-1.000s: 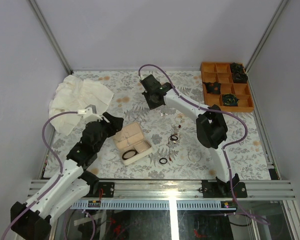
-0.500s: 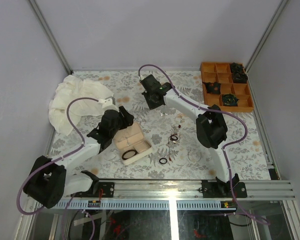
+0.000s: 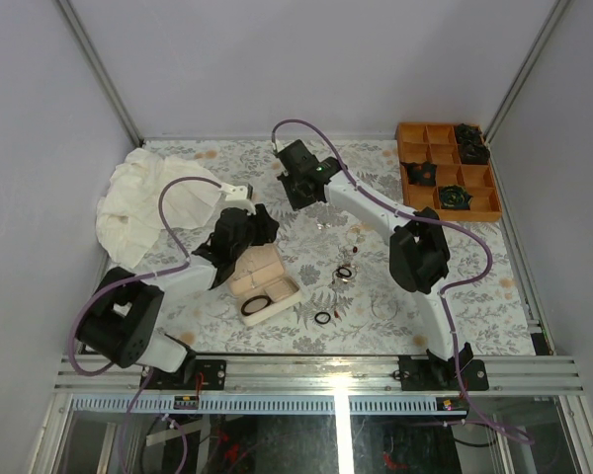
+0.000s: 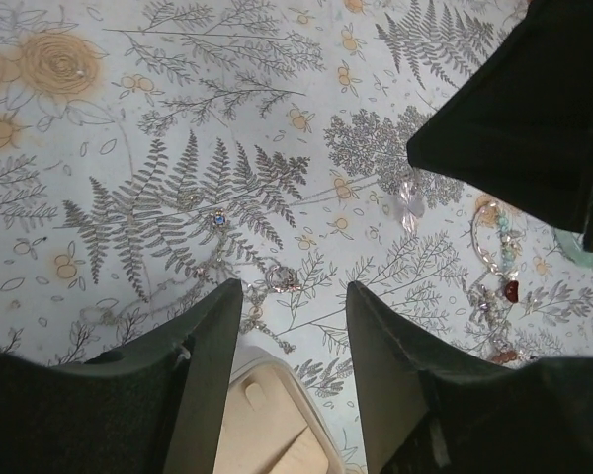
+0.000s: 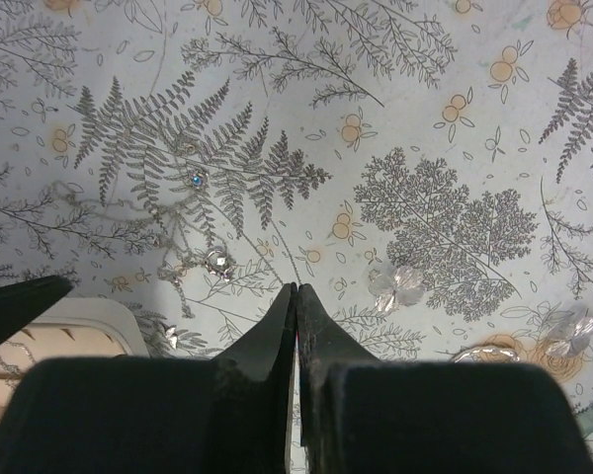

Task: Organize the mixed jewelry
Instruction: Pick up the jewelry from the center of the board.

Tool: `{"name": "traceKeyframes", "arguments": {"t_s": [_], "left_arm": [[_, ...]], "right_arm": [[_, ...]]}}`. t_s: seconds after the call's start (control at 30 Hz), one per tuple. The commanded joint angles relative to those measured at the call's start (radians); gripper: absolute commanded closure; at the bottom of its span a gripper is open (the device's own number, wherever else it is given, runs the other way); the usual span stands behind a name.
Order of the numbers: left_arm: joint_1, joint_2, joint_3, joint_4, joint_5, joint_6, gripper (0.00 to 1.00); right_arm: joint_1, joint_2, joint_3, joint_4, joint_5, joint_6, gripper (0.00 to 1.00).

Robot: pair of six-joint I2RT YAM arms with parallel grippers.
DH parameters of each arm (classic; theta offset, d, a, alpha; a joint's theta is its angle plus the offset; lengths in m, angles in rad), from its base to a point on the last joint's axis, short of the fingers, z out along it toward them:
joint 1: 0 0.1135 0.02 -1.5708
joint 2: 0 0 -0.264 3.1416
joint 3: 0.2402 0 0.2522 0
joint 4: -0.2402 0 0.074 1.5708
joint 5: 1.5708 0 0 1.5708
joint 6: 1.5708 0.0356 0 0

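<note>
The left jaws stand partly open with nothing between them. In the left wrist view the gap frames bare patterned surface (image 4: pixel 128 118). A small ring (image 4: pixel 280 281) lies just ahead of the gap, beside a thin silvery chain (image 4: pixel 208 267) carrying a blue stone (image 4: pixel 218 218). Beneath the jaws a corner of the beige jewelry box (image 4: pixel 277 425) shows, the rest cut off by the fingers and the frame edge. Right of the jaws, a clear crystal piece (image 4: pixel 410 202), a hoop with pale teal beads (image 4: pixel 494 242) and a red piece (image 4: pixel 512 290) lie in a tangle too fine to sort out. The right arm's dark body (image 4: pixel 534 109) covers whatever lies beyond them.

The right jaws are closed tip to tip. A reddish sliver shows at their seam, too thin to tell whether anything is pinched. The right wrist view shows the blue stone ahead and to the left of them.

Only the top view shows the main scatter of mixed jewelry (image 3: pixel 344 267), lying right of both jaws and nearer the arm bases. It also shows a black ring (image 3: pixel 257 305) inside the box, a second black ring (image 3: pixel 322 318) on the surface, the orange tray (image 3: pixel 415 133) far right and a cream cloth (image 3: pixel 153 197) far left. There the arms hide the pieces under the jaws.
</note>
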Motion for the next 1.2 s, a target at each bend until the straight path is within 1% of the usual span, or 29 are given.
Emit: {"name": "traceKeyframes", "arguments": {"t_s": [0.0,0.23,0.37,0.7,1.17], "left_arm": [[0.0,0.054,0.017,0.193,0.075,0.079,0.55],[-0.01,0.141,0.036,0.264,0.094,0.115,0.54],[-0.019,0.183,0.062,0.26,0.088,0.125,0.5],[-0.038,0.271,0.13,0.239,0.029,0.15,0.47],[-0.043,0.334,0.162,0.256,-0.057,0.149,0.52]], "right_arm": [[-0.006,-0.037,0.067,-0.015,-0.021,-0.01,1.0],[-0.007,-0.039,0.072,-0.015,-0.03,-0.011,1.0],[-0.007,-0.037,0.075,-0.015,-0.036,-0.009,1.0],[-0.009,-0.032,0.077,-0.012,-0.048,-0.008,1.0],[-0.015,-0.033,0.081,-0.008,-0.059,-0.009,1.0]]}}
